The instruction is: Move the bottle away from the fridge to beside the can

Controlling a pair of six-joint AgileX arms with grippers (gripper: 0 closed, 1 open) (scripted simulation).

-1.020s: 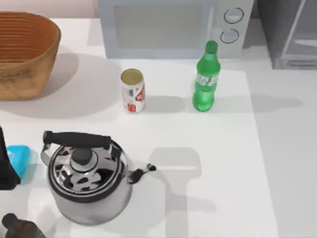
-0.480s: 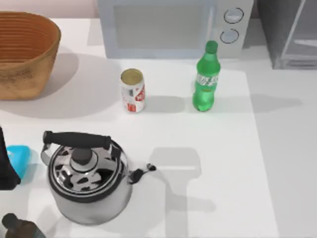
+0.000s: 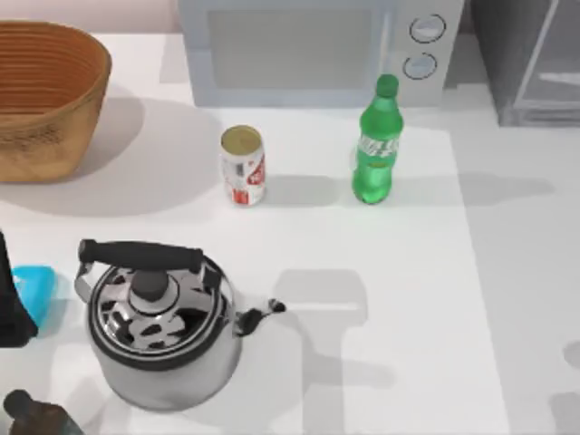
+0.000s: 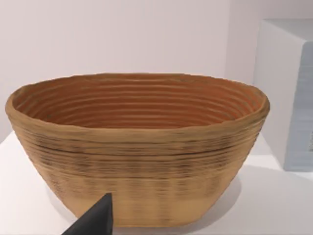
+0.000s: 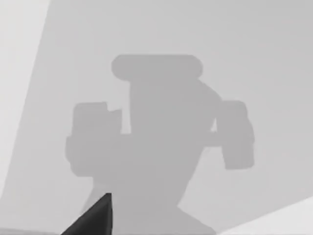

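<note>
Standing upright, bottle [image 3: 376, 145] bears a white label, wording seemingly illegible.

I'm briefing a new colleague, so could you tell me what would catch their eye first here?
Probably the big shiny kettle at the table's front left, then the green bottle standing upright by the microwave, right of the can. The woven basket sits at the back left.

Matte black left arm [image 3: 11, 304] at the top view's left edge, dark pointed finger tip [image 4: 95, 220], no markings
</note>
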